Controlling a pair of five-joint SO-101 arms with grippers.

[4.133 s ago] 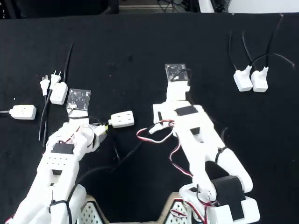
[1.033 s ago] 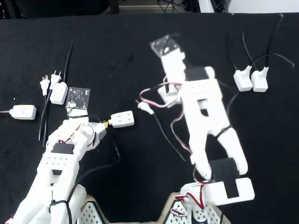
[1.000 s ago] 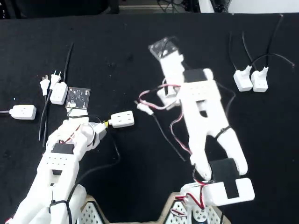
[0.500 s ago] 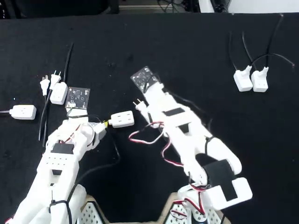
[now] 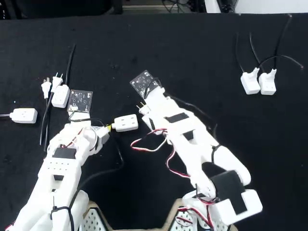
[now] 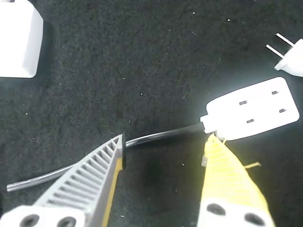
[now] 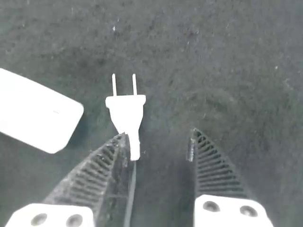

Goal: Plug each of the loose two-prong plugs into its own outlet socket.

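Nearest you, the left gripper has its jaws spread. One ribbed grey finger and one yellow-covered finger stand apart above a thin, glossy black cord without pinching it. That cord runs into a flat, round-cornered white plastic outlet block, whose narrow slots face up. The yellow fingertip sits just at the block's cord end.

Just beyond, the right gripper is also parted. A small white two-prong plug lies flat on the black, lint-speckled cloth table. Its tail is against one ribbed fingertip and its thin metal prongs point away from the gripper (nothing clamps it). From above, this plug sits just beside the outlet block, apart from it.

Farther off on the left lie another white outlet block, a white adapter and two more loose plugs. Far right, two boxy white blocks sit side by side with black cords looping away.
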